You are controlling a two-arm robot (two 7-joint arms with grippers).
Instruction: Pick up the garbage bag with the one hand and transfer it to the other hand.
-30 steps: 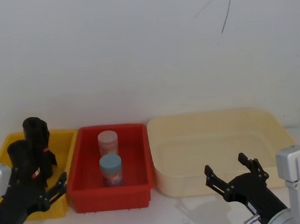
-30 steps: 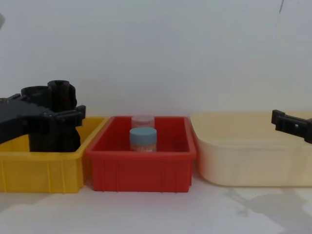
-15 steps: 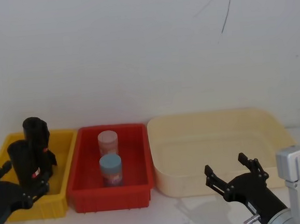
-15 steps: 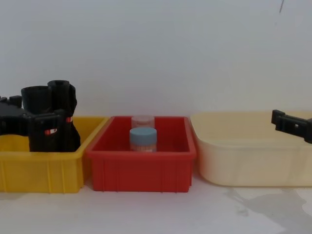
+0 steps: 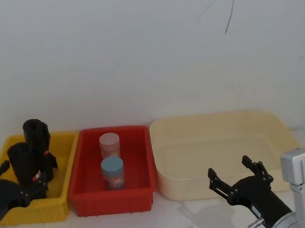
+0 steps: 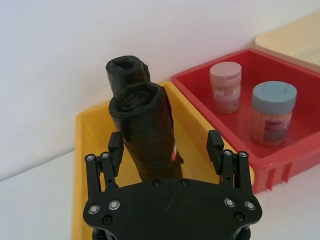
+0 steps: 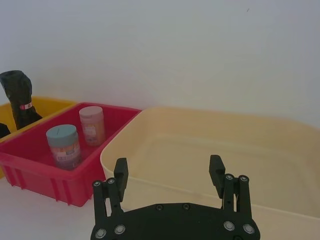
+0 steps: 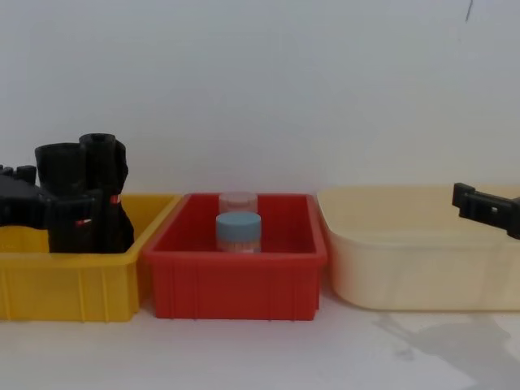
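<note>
left hand (image 6: 165, 142) has backed off leftward, fingers apart, straddling the front garbage bag (image 5: 22, 161), upright in yellow bin (image 5: 64, 135). probably light, squashy, slick plastic: clamp mid-height by label. right hand (image 5: 228, 166) parked, fingers apart.

Soft, bright, even light falls from overhead on the white tabletop (image 5: 177, 223) and the plain white wall (image 5: 137, 52). Beneath the right gripper (image 5: 231, 169), a faint, diffuse grey shadow lies on the tabletop. Between the left gripper's (image 6: 165, 140) fingers, the thick black cylindrical roll of plastic bags (image 6: 142, 125) shows a dull sheen on its folds. The red plastic bin (image 6: 287, 167) beside it gleams softly along its rim.
</note>
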